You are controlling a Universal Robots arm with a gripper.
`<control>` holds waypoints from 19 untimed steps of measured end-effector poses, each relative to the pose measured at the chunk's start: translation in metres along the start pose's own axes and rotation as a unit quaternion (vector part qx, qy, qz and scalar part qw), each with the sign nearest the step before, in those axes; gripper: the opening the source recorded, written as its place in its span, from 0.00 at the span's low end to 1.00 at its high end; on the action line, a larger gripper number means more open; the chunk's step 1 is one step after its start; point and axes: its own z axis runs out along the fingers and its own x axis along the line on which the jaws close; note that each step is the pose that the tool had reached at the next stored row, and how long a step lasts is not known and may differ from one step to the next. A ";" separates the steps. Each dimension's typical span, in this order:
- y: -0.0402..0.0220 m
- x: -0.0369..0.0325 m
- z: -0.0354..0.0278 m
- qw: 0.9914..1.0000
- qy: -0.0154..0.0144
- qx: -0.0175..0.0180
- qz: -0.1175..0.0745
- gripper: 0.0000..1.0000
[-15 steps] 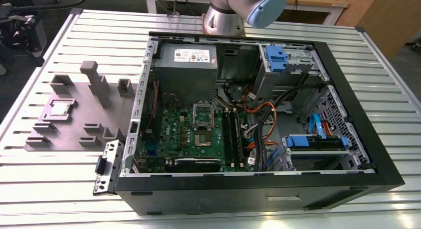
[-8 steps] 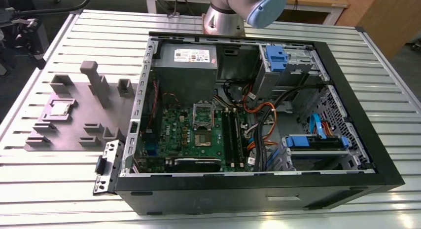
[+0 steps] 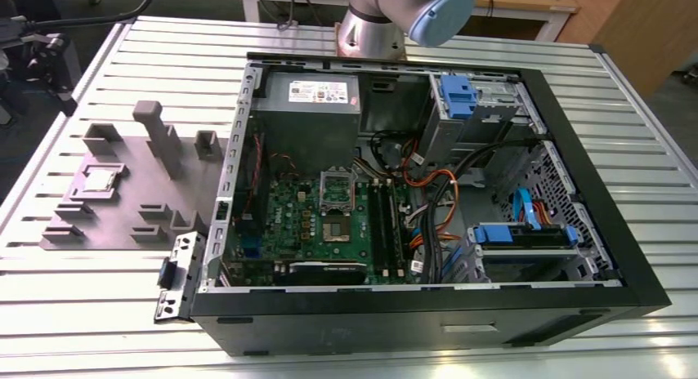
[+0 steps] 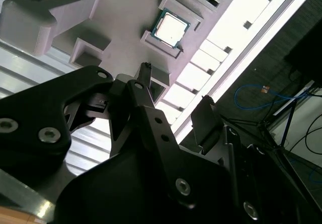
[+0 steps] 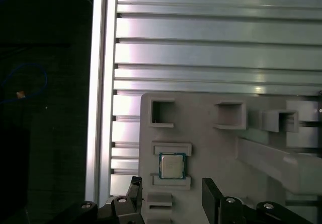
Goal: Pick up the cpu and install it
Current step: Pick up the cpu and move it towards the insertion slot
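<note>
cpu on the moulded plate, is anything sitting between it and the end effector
Nothing visible does. The small square silver-topped cpu lies uncovered in its pocket on the grey-purple moulded plate, flanked by the plate's low raised lips. The black end effector hangs open short of it in the first wrist view, with nothing between them.

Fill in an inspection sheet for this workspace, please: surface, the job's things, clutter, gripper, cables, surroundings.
Surface: slatted metal table, carrying a grey moulded plate and an open computer case.
Job's things: cpu lies flat in its nest on the plate, not held; green circuit board sits inside the case.
Clutter: nothing seen.
Gripper: gripper is open, over the table's edge, short of the cpu and not touching it.
Cables: orange and blue cables inside the case; a blue cable beyond the table's edge.
Surroundings: wooden desk behind the table.
</note>
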 end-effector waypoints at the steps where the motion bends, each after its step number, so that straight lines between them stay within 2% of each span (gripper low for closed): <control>1: -0.0002 0.0000 0.0007 1.000 0.000 0.000 0.000 0.59; 19: -0.0013 0.0000 0.0089 1.000 0.000 0.000 0.000 0.59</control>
